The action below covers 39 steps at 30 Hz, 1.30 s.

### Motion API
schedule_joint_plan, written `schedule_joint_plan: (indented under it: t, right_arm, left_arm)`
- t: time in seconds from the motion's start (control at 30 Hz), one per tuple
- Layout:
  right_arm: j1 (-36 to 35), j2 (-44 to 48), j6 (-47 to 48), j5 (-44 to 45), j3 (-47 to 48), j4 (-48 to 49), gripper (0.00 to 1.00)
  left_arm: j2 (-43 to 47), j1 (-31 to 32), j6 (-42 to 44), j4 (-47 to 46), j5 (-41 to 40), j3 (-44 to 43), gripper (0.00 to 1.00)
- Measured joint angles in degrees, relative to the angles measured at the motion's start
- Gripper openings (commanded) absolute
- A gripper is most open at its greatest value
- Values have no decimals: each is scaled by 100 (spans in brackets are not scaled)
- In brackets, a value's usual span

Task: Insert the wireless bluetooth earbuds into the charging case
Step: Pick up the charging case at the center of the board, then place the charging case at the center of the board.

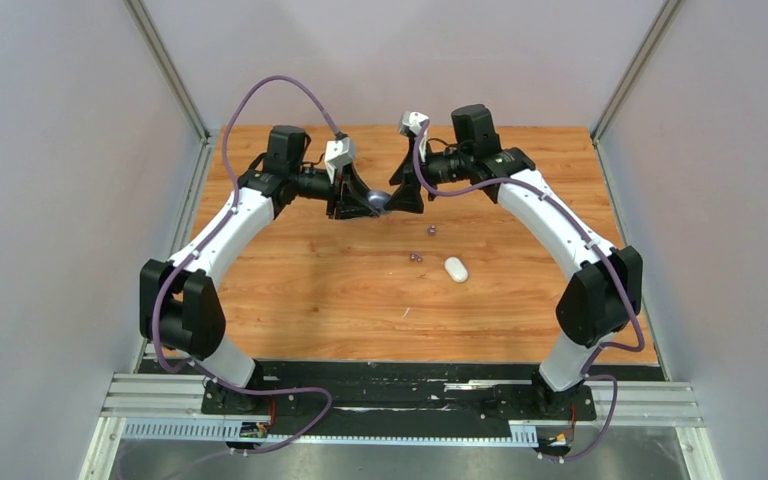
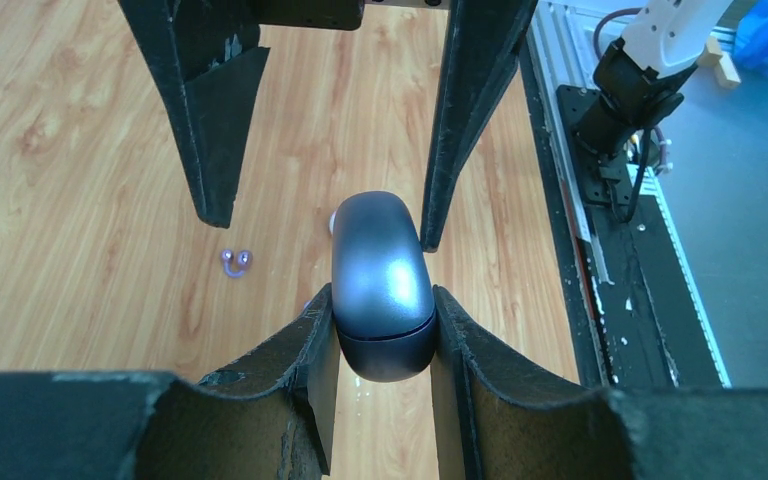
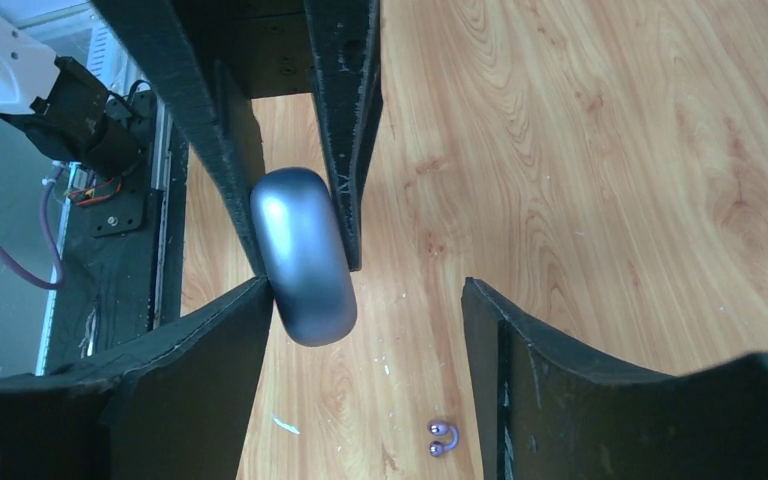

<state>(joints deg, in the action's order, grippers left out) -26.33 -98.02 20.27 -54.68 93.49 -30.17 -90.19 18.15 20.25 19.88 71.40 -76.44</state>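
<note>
My left gripper (image 1: 363,204) is shut on a dark purple pebble-shaped charging case (image 1: 376,201), lid closed, held above the table at the back centre. In the left wrist view the case (image 2: 381,270) sits clamped between my fingers. My right gripper (image 1: 394,199) faces it, open, its jaws spread round the case's other end; in the right wrist view the case (image 3: 302,255) touches only my left finger (image 3: 222,330). Small purple earbuds lie on the wood (image 1: 416,257), (image 1: 431,231), also seen in the wrist views (image 2: 236,262), (image 3: 442,438). No white earbuds show.
A white pebble-shaped case (image 1: 456,269) lies on the wooden table (image 1: 300,300) right of centre, near the purple buds. Grey walls enclose the table on three sides. The black base rail (image 1: 400,385) runs along the near edge.
</note>
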Motion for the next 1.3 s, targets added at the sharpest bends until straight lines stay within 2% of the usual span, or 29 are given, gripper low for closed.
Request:
schedule_joint_plan:
  t: [0.3, 0.4, 0.53, 0.73, 0.97, 1.3]
  right_arm:
    - [74, -151, -588, 492, 208, 140, 56]
    - [223, -151, -682, 898, 350, 439, 56]
    - [385, -151, -710, 1110, 398, 730, 62]
    - [415, -4, -726, 612, 243, 817, 65]
    - [396, 271, -710, -175, -96, 787, 59]
    - [348, 136, -691, -527, -203, 645, 48]
  left_arm:
    - [0, -59, 247, 107, -356, -24, 0]
    - [0, -50, 251, 179, -258, -24, 0]
    - [0, 17, 236, 216, -164, -24, 0]
    - [0, 24, 55, 168, -153, -24, 0]
    - [0, 20, -267, -87, -146, -20, 0]
    - [0, 20, -546, -299, -94, -20, 0]
